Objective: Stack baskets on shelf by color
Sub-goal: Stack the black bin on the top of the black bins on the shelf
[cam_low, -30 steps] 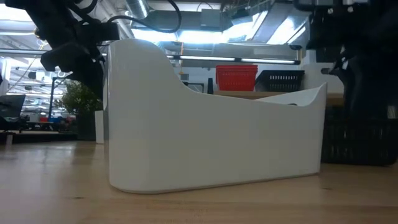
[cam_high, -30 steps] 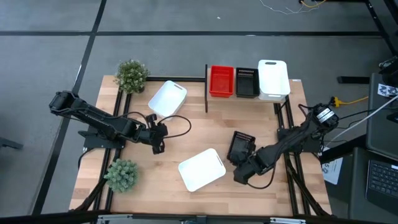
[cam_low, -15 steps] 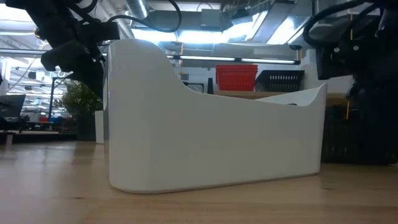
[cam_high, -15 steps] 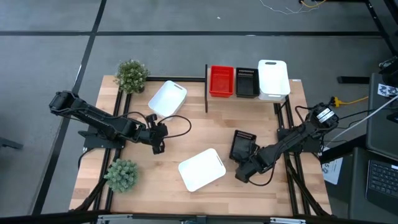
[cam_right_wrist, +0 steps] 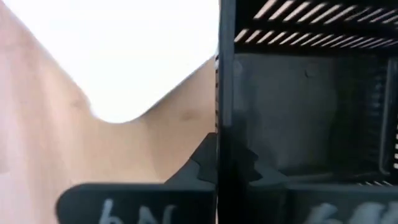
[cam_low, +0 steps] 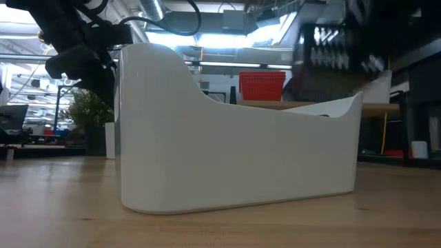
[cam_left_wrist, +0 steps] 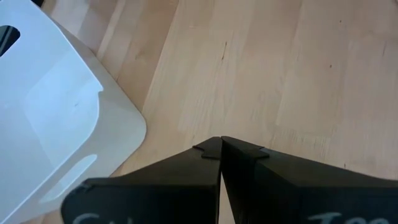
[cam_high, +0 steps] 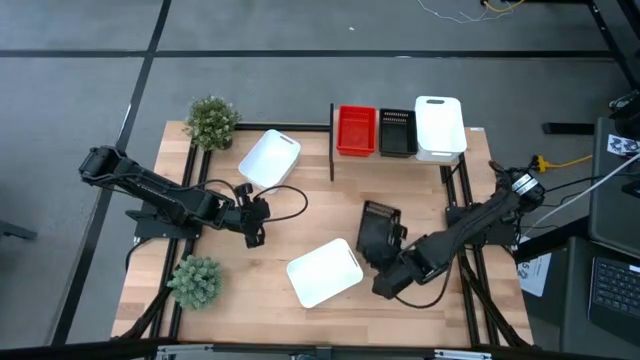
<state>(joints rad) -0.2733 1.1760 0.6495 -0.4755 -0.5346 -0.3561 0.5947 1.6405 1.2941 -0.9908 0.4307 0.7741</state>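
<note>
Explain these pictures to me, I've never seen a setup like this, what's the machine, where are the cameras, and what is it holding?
This is a robot with two dark arms at a wooden table, each ending in a two-fingered claw. One picture looks straight down from above, one looks level across the tabletop, and two come from cameras on the arms' wrists.

On the table lie two white baskets and two small potted plants. At the back a small shelf carries a red basket, a black basket and a white basket.

The right claw is shut on the rim of another black basket, which looks lifted off the table. The left claw is shut and empty, waiting above bare wood.
</note>
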